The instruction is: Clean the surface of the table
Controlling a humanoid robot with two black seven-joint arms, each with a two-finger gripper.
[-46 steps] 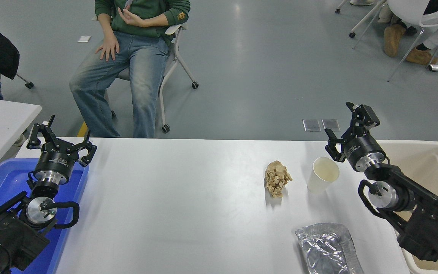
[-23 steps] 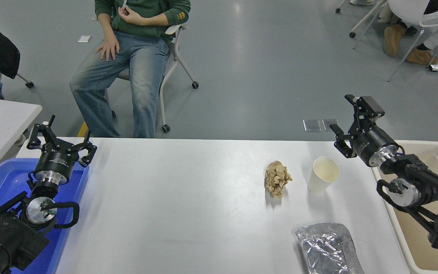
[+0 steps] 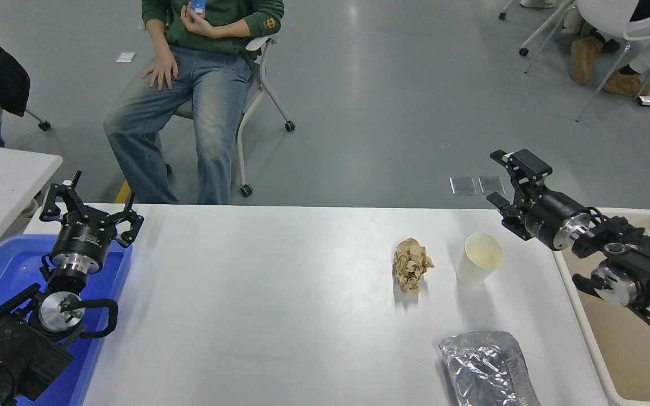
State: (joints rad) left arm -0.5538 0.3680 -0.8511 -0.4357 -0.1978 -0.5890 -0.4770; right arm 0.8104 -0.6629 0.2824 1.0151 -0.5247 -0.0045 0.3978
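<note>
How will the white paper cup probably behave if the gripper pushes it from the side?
The paper cup stands upright on the table surface and looks empty, so it is probably light and may tip or slide easily. Its thin open rim suggests that it could crush under a firm squeeze. If tipped, it would likely roll, perhaps towards the crumpled brown paper beside it.
</note>
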